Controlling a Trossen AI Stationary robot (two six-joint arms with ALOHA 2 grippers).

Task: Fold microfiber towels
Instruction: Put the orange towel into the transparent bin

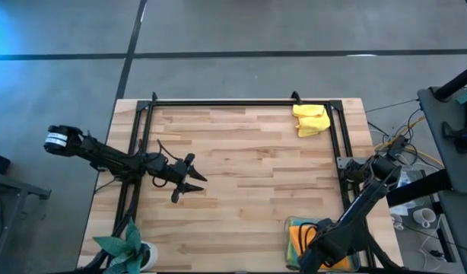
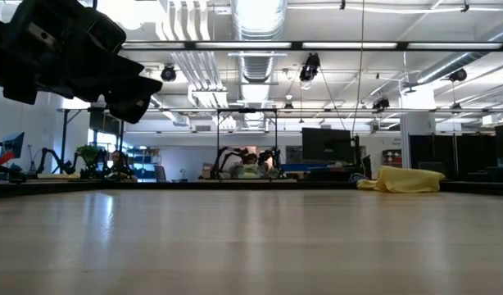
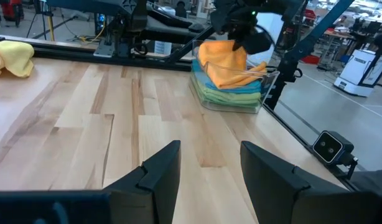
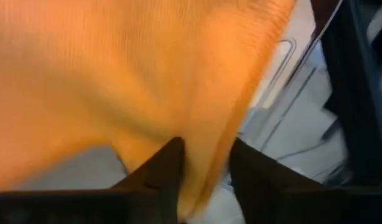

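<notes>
Right hand [image 4: 203, 165] over the tray [image 3: 231, 99], fingers slightly parted around the orange towel [image 4: 116, 81]. Grip should firm before lifting clear. Left hand [image 3: 206, 171] waits spread above worktop [image 1: 249, 152].

Crumpled yellow towel [image 1: 310, 120]; orange-topped towel stack [image 3: 231, 74] in tray.

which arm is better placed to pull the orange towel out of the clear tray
Right. Its end effector is already at the clear plastic tray, fingers straddling the soft orange microfiber towel. The left end effector hovers over bare wood far across the wooden table.
</notes>
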